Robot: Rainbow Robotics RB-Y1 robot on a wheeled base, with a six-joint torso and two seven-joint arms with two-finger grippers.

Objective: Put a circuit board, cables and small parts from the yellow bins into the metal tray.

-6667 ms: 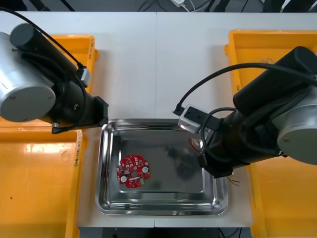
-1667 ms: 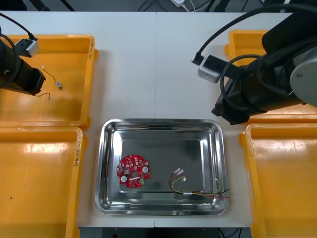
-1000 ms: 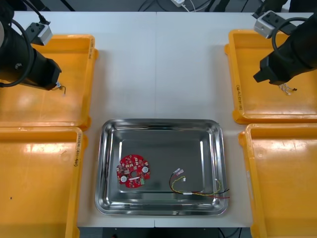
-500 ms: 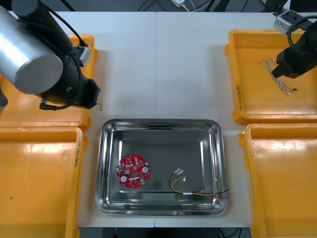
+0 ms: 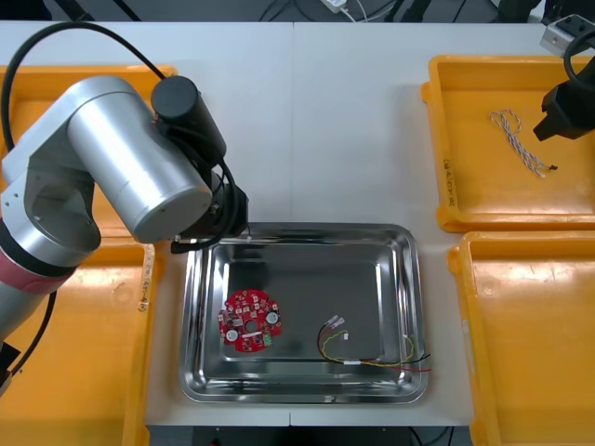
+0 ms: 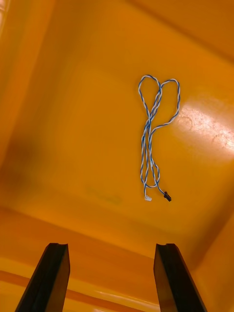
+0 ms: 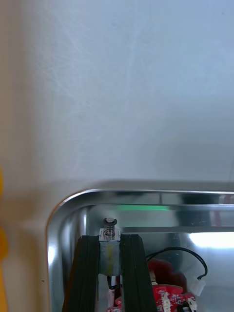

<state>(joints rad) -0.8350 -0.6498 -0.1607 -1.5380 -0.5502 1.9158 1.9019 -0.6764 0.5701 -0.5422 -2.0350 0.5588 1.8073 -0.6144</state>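
A robotics lab: yellow bins flank a metal tray on a light table.

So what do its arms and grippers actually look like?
The left arm is a fat silver-grey cylinder with black joints, a black cable looping over it and a pinkish-red band lower down. The right arm is black with a small silver box. The left gripper and right gripper each have two flat black fingers.
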